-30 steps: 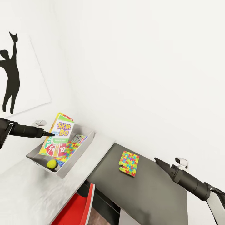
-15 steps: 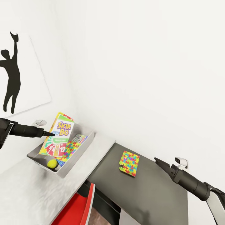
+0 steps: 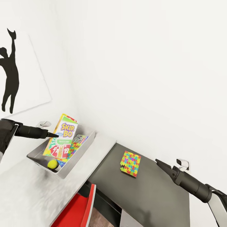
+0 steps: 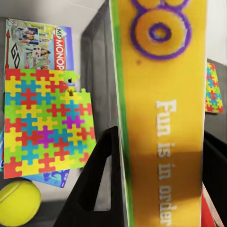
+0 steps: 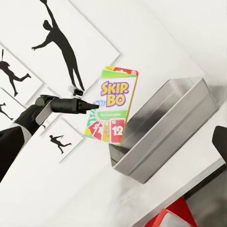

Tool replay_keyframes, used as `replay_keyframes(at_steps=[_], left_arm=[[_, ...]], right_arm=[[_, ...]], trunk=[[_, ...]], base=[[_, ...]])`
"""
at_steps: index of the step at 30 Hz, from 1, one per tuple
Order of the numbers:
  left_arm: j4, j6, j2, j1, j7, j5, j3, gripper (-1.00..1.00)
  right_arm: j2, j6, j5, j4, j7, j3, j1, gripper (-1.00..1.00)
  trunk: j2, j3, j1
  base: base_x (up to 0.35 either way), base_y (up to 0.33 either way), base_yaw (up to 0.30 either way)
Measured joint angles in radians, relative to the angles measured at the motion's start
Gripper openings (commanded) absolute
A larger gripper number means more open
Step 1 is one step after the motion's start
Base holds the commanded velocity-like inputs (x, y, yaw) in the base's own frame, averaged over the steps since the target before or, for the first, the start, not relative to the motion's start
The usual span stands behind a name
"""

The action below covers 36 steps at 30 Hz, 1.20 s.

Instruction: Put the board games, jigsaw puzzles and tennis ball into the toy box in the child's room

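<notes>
- Skip-Bo box [image 3: 63, 137]: we see it gripped by the left tool [image 3: 56, 134], held upright and tilted above the toy box [image 3: 82, 148]; likely angled that way so it drops in over the rim and onto the pile.
- Look: thin card box, yellow-green border, purple "Skip-Bo" lettering, red number cards printed low; left wrist view shows its yellow face [image 4: 163, 113] close up, with a dark finger on either side.
- Inside the toy box we see a jigsaw puzzle [image 4: 45, 123] lying flat on a blue game box [image 4: 40, 42], with the tennis ball [image 4: 18, 202] loose beside them.
- Toy box: pale grey, sloping sides, sitting on the light tabletop [image 3: 28, 192] near the wall.
- Second jigsaw puzzle [image 3: 130, 164] lies flat on the dark lower wing [image 3: 151, 192], well apart from the toy box, not yet put away.
- Right tool [image 3: 157, 162] hovers near that puzzle with nothing in it; its fingers are spread wide open.
- Red-and-white chair [image 3: 80, 209] sits below the tabletop edge.
- Judgement: the Skip-Bo drop comes first, then the last puzzle.
</notes>
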Motion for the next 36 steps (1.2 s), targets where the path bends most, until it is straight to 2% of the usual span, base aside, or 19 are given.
replay_keyframes(at_steps=[5,6,11,17,29,36], left_arm=[[0.000,0.002,-0.019,-0.034,0.015,-0.007,0.000,-1.00],[0.000,0.001,-0.022,-0.054,0.035,-0.010,0.000,-1.00],[0.001,0.004,-0.031,-0.085,0.112,-0.006,-0.001,-1.00],[0.025,0.002,-0.037,-0.135,0.139,-0.007,0.001,-1.00],[0.065,-0.012,-0.054,-0.152,0.172,-0.003,0.002,-1.00],[0.098,-0.091,-0.045,-0.153,0.159,-0.003,0.003,-1.00]], right_arm=[[-0.001,0.000,0.000,0.000,-0.001,0.000,0.000,1.00],[-0.001,0.000,0.000,0.000,-0.001,0.000,0.000,1.00],[0.000,0.000,0.000,0.000,-0.002,0.000,0.000,1.00],[-0.001,0.000,0.000,0.000,-0.002,0.000,0.000,1.00],[-0.001,0.000,0.000,0.000,-0.001,0.000,0.000,1.00],[-0.001,0.000,0.000,0.000,-0.002,0.000,0.000,1.00]], trunk=[[0.000,-0.008,0.000],[0.000,-0.009,0.000],[0.000,-0.018,0.000],[0.000,-0.027,0.000],[0.000,-0.047,0.000],[0.000,-0.058,0.000]], base=[[0.000,0.000,0.000],[0.000,0.000,0.000],[0.000,0.000,0.000],[0.000,0.000,0.000],[0.000,0.000,0.000],[0.000,0.000,0.000]])
